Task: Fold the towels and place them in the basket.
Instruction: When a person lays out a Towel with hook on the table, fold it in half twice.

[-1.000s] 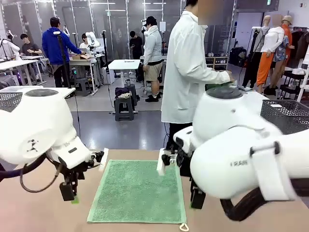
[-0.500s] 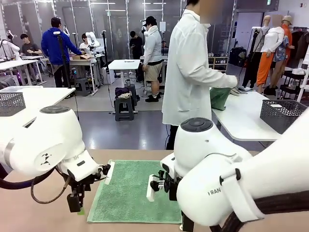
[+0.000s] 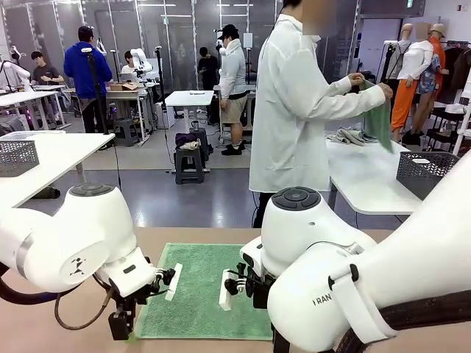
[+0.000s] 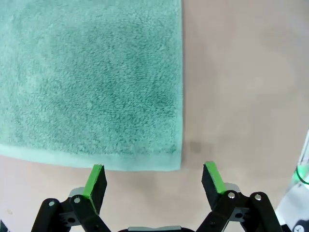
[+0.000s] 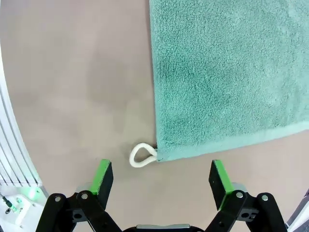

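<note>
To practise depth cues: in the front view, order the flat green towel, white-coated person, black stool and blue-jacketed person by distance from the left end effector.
From the left end effector:
1. flat green towel, beside it on the table.
2. white-coated person, just across the table.
3. black stool, mid-floor behind.
4. blue-jacketed person, far back left.

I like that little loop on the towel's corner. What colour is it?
White. The loop shows best in the right wrist view.
</note>
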